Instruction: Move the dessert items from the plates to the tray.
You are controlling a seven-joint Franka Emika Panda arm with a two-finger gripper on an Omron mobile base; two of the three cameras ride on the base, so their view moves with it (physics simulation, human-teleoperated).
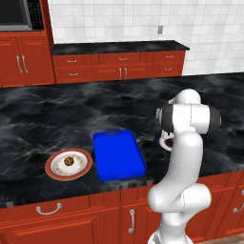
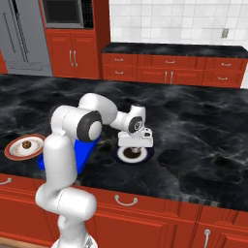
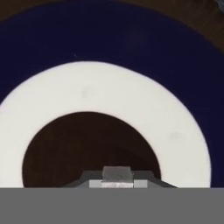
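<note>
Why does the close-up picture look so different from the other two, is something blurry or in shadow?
Hand view: the camera sits right above the navy plate, so its edges look soft and a dark brown round area shows inside the white ring. Left base view: evenly lit, with the cookie sharp on its plate and faint sheen on the counter. Right base view: the navy plate's centre is dark brown.

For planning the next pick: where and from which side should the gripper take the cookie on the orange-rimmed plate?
Grip the cookie across its round edge, coming straight down from above. It lies flat at the middle of the orange-rimmed plate, whose raised rim would likely block a side approach.
</note>
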